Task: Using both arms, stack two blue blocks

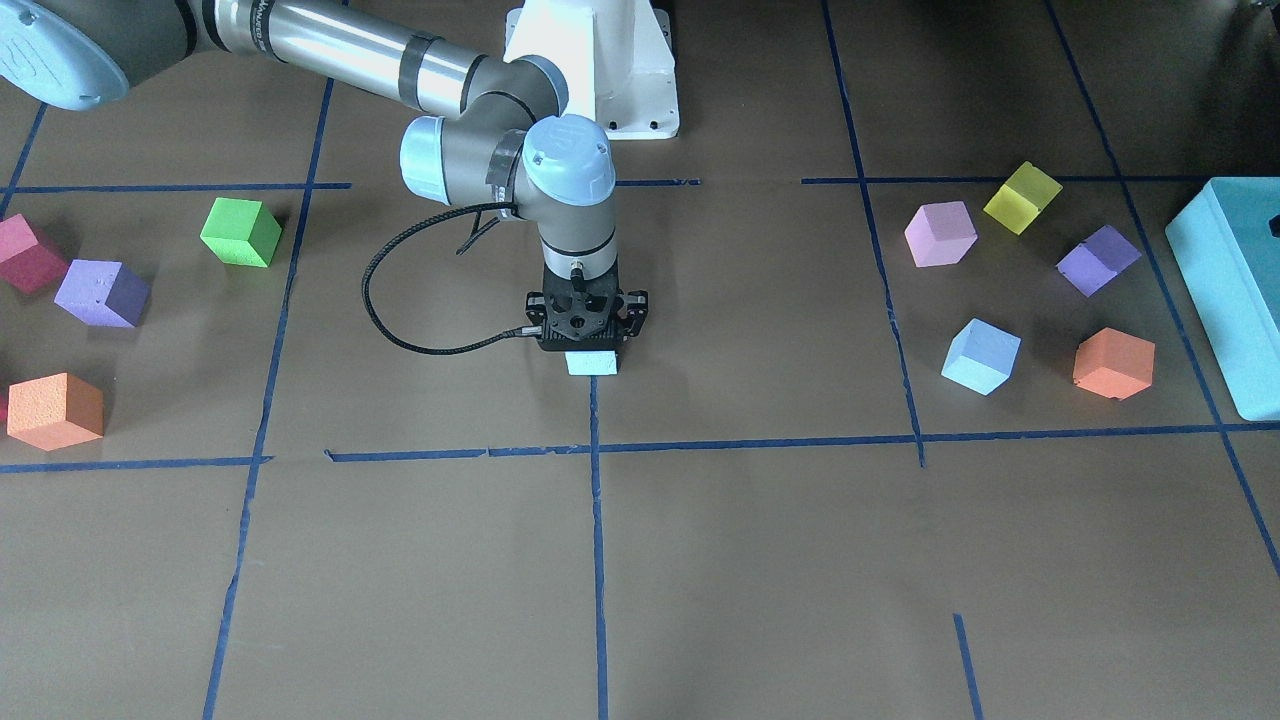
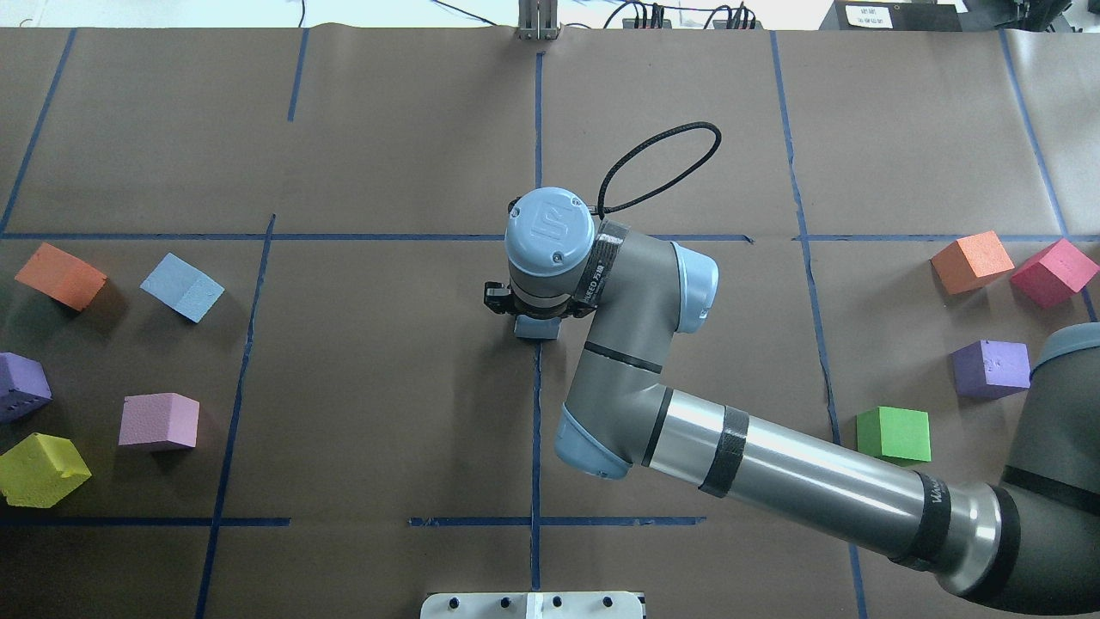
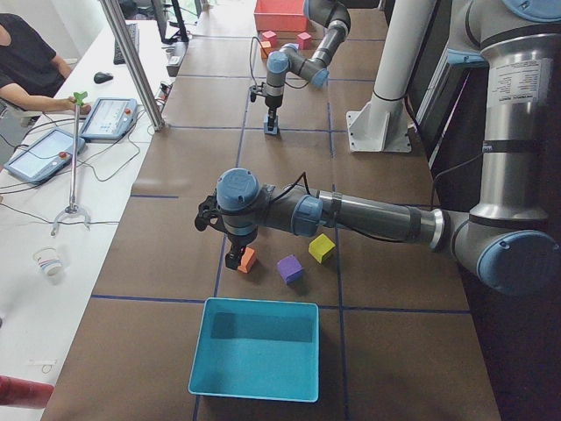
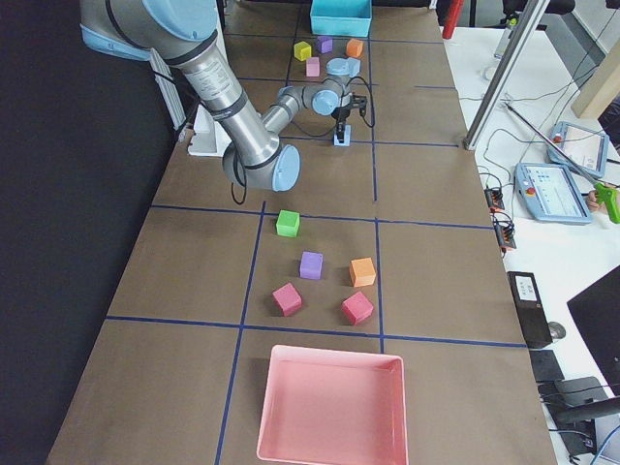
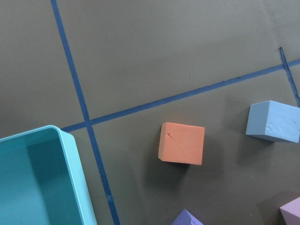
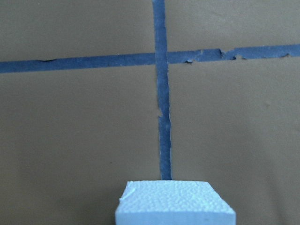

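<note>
One blue block (image 1: 592,363) sits at the table's centre on the blue tape line. It also shows in the overhead view (image 2: 537,327) and at the bottom of the right wrist view (image 6: 174,202). My right gripper (image 1: 588,340) points straight down and is shut on it at table level. The second blue block (image 1: 981,356) lies apart on my left side (image 2: 182,287), next to an orange cube (image 5: 182,143), and shows in the left wrist view (image 5: 273,121). My left gripper (image 3: 235,257) shows only in the exterior left view, above that orange cube. I cannot tell whether it is open or shut.
A teal box (image 1: 1225,290) stands at the table's left end. Pink, yellow, purple and orange cubes (image 1: 1113,362) lie around the second blue block. Green (image 2: 894,434), purple, orange and red cubes lie on my right side. A pink tray (image 4: 331,407) is at the right end.
</note>
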